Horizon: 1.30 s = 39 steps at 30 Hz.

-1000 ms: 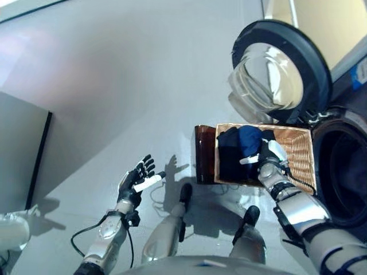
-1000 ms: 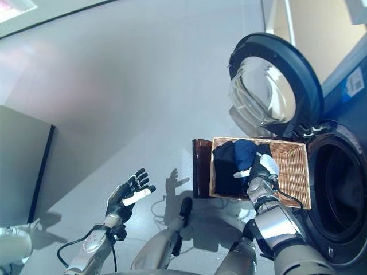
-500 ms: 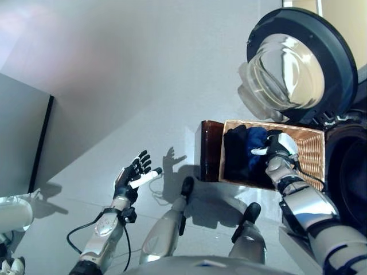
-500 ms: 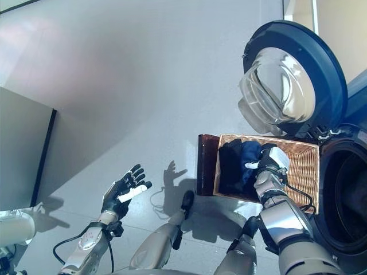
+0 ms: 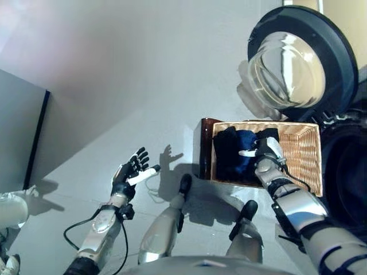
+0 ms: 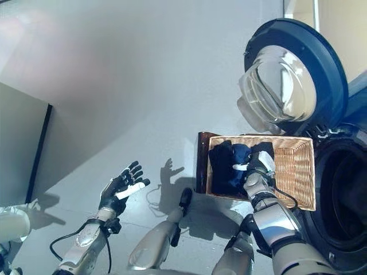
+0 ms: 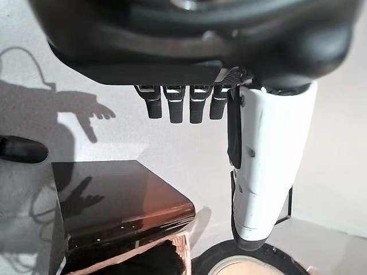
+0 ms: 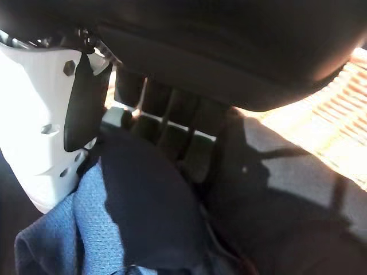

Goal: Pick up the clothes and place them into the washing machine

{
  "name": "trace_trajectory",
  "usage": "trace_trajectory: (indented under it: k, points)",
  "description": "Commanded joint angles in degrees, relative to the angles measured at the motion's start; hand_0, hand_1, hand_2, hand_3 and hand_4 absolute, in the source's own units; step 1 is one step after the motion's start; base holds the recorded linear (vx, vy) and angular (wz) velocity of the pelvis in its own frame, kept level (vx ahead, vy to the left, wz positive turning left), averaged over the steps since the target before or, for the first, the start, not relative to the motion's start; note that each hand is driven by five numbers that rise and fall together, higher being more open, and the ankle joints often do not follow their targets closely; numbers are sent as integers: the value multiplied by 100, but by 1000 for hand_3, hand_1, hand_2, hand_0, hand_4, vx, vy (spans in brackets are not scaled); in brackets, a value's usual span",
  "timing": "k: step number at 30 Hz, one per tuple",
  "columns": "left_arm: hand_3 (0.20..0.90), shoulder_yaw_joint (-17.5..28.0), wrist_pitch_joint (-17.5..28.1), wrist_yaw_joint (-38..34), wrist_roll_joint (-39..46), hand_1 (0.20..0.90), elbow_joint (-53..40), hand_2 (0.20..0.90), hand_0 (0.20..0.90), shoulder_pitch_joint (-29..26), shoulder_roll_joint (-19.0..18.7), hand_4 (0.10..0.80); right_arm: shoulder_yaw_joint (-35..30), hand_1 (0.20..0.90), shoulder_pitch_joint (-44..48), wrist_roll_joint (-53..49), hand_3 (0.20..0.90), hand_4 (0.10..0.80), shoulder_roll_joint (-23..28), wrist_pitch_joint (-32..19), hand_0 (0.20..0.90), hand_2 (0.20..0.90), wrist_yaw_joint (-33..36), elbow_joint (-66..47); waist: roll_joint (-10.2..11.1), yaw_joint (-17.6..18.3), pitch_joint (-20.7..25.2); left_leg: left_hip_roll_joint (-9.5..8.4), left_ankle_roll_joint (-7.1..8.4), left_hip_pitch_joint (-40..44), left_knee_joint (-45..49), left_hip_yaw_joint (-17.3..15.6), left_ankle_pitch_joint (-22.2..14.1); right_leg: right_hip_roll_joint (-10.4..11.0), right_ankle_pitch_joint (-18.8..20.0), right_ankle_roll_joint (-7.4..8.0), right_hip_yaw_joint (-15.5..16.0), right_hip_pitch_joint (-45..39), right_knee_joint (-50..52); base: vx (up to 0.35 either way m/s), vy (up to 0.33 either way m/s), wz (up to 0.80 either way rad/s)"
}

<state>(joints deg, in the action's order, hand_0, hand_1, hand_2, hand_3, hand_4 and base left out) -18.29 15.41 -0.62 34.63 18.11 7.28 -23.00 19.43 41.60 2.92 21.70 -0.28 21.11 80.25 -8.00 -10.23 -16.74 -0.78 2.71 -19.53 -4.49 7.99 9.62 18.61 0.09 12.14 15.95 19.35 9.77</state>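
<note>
My right hand point(image 5: 265, 153) is down in the wicker basket point(image 5: 301, 150), fingers curling onto the dark clothes point(image 5: 232, 153) still lying inside. Grasp nearly made. Left hand point(image 5: 129, 173) hangs spread, idle, over the floor.

You are working in a laundry area: a front-loading washing machine point(image 5: 344, 166) is standing open beside a wicker basket point(image 5: 298, 152).

The right hand point(image 5: 265, 153) is down in the basket point(image 5: 304, 150), its fingers now pressed into the dark clothes point(image 5: 232, 153).
</note>
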Motion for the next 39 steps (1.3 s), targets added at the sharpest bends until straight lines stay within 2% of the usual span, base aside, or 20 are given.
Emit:
trace_trajectory:
  k: [1,5,12,13,24,29,35,39]
  points:
    - [900,283,457,-16,5,900,-659,900,900,-93,-298,800,30,200,151,-122,200,300,368,-202,200,200,162,-76,208,42,-23,222,408,686,-51,-300,-660,373,1258,164,-468,187,-551,-27,10,-18]
    - [900,257,451,27,11,900,-585,900,900,-72,-301,800,-175,200,20,-476,200,300,528,-356,200,200,185,-210,182,174,-21,238,411,737,-51,-398,-661,349,1240,153,-586,237,-539,-13,12,-8]
    - [900,285,451,69,93,900,-438,900,900,0,-195,800,-1042,200,-489,-2414,200,300,532,-1169,200,200,23,-1194,119,458,4,249,427,838,-51,-557,-714,330,1258,156,-776,335,-529,-10,22,-16]
    - [900,281,451,70,95,900,-438,900,900,4,-199,800,-1045,200,-507,-2421,200,300,532,-1168,200,200,22,-1207,123,452,8,248,427,841,-51,-560,-715,330,1256,157,-780,336,-527,-9,39,-17]
    - [900,190,439,293,260,900,-198,900,900,50,81,800,-1866,200,-1356,-4500,200,300,404,-1968,200,200,-935,-2199,-11,713,71,253,453,1029,-51,-657,-787,372,1228,179,-889,321,-471,6,16,-11]
    - [900,136,397,418,378,900,17,900,900,11,307,800,-2887,200,-1537,-6633,200,300,10,-2388,200,200,-1612,-2274,-75,816,163,268,467,1142,-51,-669,-860,382,1202,209,-877,230,-476,23,1,-5]
    - [900,91,337,569,498,900,155,900,900,82,427,800,-3415,200,-1718,-7804,200,300,-117,-2509,200,200,-2163,-2323,-91,864,238,278,480,1223,-51,-662,-881,385,1188,232,-838,135,-499,22,2,-5]
    - [900,96,315,625,584,900,238,900,900,99,488,800,-3615,200,-1831,-8237,200,300,-231,-2572,200,200,-2316,-2262,-82,929,267,294,499,1260,-51,-683,-890,376,1196,244,-849,111,-524,0,0,0]
